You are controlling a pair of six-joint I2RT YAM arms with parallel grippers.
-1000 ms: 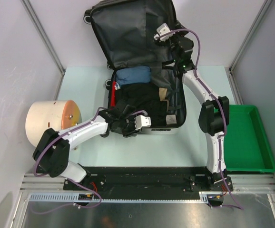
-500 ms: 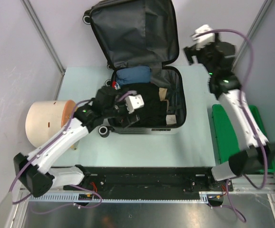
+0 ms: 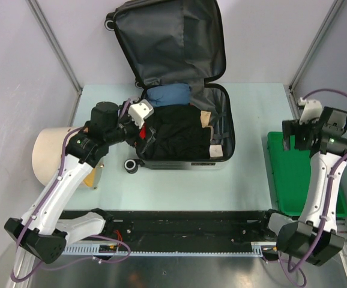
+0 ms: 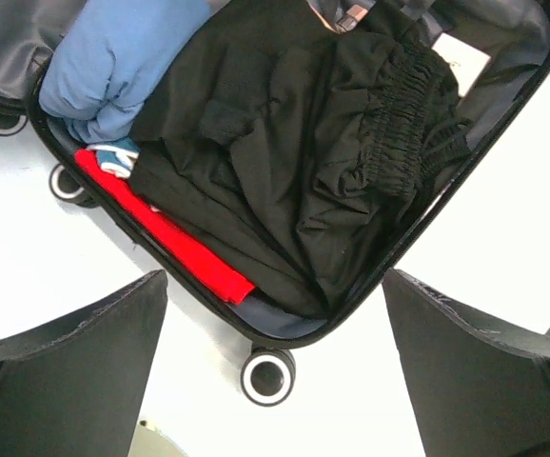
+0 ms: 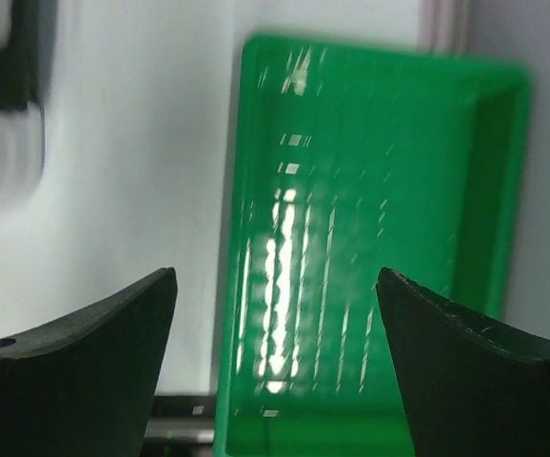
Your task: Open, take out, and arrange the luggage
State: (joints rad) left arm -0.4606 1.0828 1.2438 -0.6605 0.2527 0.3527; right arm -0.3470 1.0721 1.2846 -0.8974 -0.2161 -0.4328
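Observation:
The luggage lies open on the table, its lid standing against the back wall with dark grey lining showing. Inside are a blue roll, black clothes and a red garment. My left gripper hovers open and empty over the suitcase's left edge. In the left wrist view it looks down on the black clothes, the blue roll, the red garment and a wheel. My right gripper is open and empty, far right of the luggage.
A green plastic bin lies at the table's right edge under my right gripper; in the right wrist view the bin is blurred between the open fingers. A beige cylinder stands at the left, beside the left arm.
My right arm has swung from the suitcase lid out to the right, over the green bin. My left arm has lifted and pulled back left, over the suitcase's left edge.

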